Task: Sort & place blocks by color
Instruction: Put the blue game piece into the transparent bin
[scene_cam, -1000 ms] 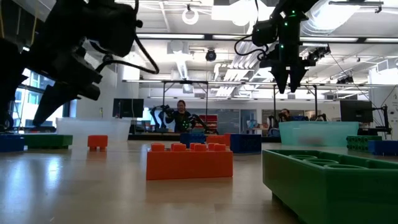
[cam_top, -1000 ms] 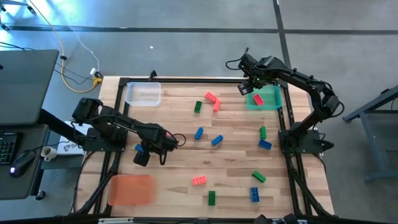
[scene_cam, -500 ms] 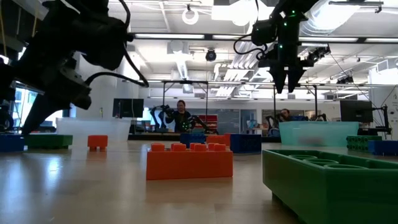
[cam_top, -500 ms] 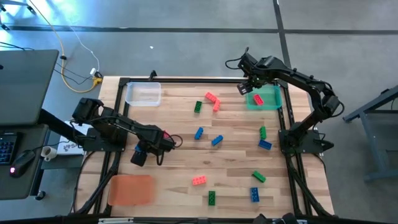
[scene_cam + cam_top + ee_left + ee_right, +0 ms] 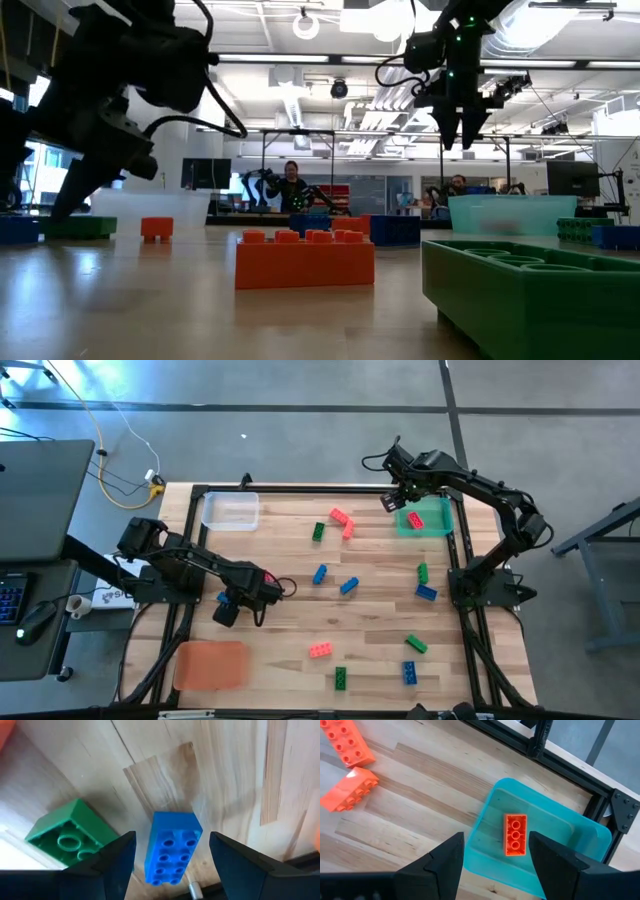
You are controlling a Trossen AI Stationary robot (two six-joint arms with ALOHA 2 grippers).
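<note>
The left gripper (image 5: 172, 857) is held partly open above the table (image 5: 280, 635). Nothing is gripped: a blue block (image 5: 171, 847) lies on the wood in the gap between the two fingers (image 5: 112, 865), with clear space on either side of it, and no contact with either finger can be seen. Just beside one finger, outside the gap, a green block (image 5: 67, 837) lies on the wood. In the high view this gripper (image 5: 268, 588) is seen over the left half of the table, between a clear tray (image 5: 230, 511) and an orange tray (image 5: 210, 664).

The right gripper (image 5: 495, 865) is also held open and is empty. It hangs above the near edge of a green tray (image 5: 555, 827), touching nothing. One red block (image 5: 515, 835) lies flat in the tray, just ahead of the gap between the fingers (image 5: 445, 865). Two more red blocks (image 5: 347, 767) lie touching one another on the wood, well off to one side of this gripper. In the high view the gripper (image 5: 398, 500) is seen at the far right part of the table, beside the tray's left edge.

The remaining blocks (image 5: 349, 586), in blue, green and red, are scattered over the middle and right of the table, apart from both grippers.
</note>
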